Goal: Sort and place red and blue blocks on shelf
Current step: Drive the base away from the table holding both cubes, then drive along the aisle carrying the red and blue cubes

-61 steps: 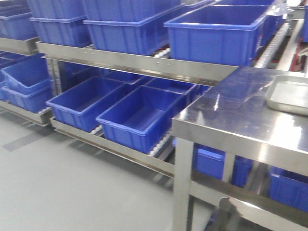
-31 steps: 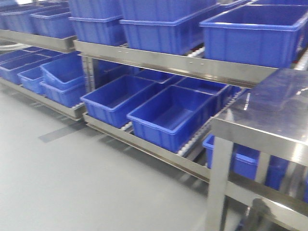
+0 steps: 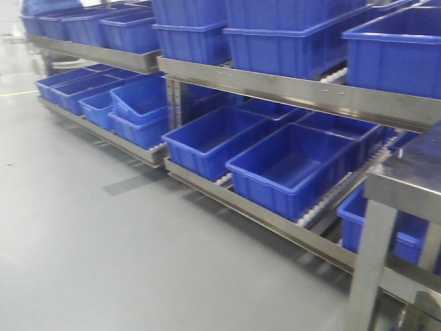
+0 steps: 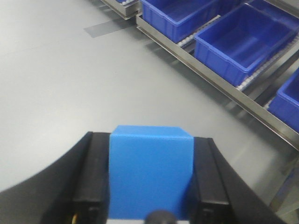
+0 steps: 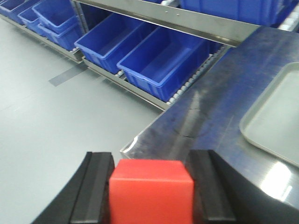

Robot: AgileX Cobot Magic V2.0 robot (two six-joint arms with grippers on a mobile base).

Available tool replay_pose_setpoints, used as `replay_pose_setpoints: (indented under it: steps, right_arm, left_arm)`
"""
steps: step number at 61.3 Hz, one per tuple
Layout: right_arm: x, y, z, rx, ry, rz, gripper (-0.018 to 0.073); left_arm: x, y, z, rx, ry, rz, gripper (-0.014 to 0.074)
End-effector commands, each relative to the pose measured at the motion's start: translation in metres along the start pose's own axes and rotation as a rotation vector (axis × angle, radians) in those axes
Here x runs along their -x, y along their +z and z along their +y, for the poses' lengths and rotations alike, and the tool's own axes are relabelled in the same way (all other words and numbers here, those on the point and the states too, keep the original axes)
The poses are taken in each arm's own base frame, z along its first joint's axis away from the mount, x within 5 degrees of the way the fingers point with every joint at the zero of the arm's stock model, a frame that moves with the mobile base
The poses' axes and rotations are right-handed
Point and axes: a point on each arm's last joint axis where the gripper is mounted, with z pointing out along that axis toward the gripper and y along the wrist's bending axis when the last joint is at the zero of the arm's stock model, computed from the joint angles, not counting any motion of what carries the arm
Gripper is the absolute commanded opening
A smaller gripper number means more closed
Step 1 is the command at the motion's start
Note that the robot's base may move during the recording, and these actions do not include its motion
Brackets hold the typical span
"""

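Note:
In the left wrist view the blue block (image 4: 149, 175) fills the space between the two black fingers of my left gripper (image 4: 150, 140), which is shut on it above the grey floor. In the right wrist view my right gripper (image 5: 151, 163) is shut on the red block (image 5: 150, 191), hanging over the corner of the steel table (image 5: 219, 107). The shelf (image 3: 289, 86) runs across the front view; its steel front rail with two small screws carries big blue bins above, with more bins on the lower tier. Neither gripper shows in the front view.
A shallow grey tray (image 5: 273, 116) lies on the steel table at the right. Open blue bins (image 3: 293, 169) sit on the shelf's lower roller tier. A second rack of bins (image 3: 96, 89) stands farther left. Grey floor (image 3: 124, 255) spreads in front, with the table leg (image 3: 368, 262) at right.
The front view has swung left: the shelf and bins have shifted to the right in the picture, the table and tray have slid out at the right, and more floor shows.

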Motion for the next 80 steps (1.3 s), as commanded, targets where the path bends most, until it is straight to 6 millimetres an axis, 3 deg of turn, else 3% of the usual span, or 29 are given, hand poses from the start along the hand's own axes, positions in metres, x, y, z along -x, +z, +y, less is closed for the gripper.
replay_pose_setpoints:
  steps: [1,80]
  right_arm:
    - [0.0165,-0.0046,0.0033,0.023,-0.019,-0.116,0.0059]
    - [0.0165,-0.0046,0.0033,0.023,-0.019,-0.116,0.0059]
  left_arm:
    - [0.0163,-0.0037,-0.0026,-0.017,-0.016,-0.111,0.0076]
    - [0.0163,-0.0037,-0.0026,-0.017,-0.016,-0.111,0.0076]
